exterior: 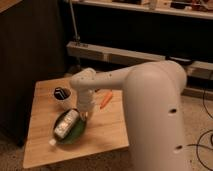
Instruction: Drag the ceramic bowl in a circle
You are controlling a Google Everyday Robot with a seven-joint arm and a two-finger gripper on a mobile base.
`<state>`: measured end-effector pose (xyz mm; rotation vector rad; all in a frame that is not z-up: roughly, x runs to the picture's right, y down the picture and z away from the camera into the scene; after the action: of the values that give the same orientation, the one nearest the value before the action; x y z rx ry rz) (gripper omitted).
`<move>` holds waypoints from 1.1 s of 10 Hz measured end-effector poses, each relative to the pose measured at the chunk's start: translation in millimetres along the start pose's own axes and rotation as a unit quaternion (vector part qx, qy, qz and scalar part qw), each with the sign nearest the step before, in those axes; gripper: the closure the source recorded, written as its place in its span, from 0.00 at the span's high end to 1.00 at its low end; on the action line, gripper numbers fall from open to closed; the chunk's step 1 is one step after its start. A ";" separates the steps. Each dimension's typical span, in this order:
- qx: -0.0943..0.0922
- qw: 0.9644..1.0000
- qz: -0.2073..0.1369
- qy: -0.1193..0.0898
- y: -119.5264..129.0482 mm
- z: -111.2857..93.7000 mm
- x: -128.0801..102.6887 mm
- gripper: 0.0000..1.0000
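Note:
The ceramic bowl (74, 134) is a shallow, glossy green dish near the front left of the wooden table (105, 131). A white packet (65, 125) lies inside it. My gripper (84, 116) points down at the bowl's right rim, at the end of the white arm (115, 79) that reaches in from the right. The contact point at the rim is hidden by the wrist. The small white cup (62, 96) with a dark inside stands just behind the bowl.
An orange stick-shaped object (105, 100) lies on the table right of the arm. The table's front edge is close to the bowl. A dark cabinet (25, 55) stands on the left and a low metal shelf (110, 54) behind.

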<state>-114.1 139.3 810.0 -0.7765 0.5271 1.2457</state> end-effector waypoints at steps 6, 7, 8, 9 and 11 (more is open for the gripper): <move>0.041 0.997 0.073 0.002 -63.4 -13.7 -43.8 0.00; 0.045 0.995 0.085 0.004 -81.1 -14.2 -35.2 0.00; 0.048 0.994 0.101 0.005 -106.0 -15.2 -21.3 0.00; 0.050 0.992 0.113 0.007 -127.2 -15.0 -7.4 0.00; 0.044 0.991 0.123 0.013 -159.1 -13.4 26.1 0.00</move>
<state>46.9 125.8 819.1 -0.6678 0.7098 1.4314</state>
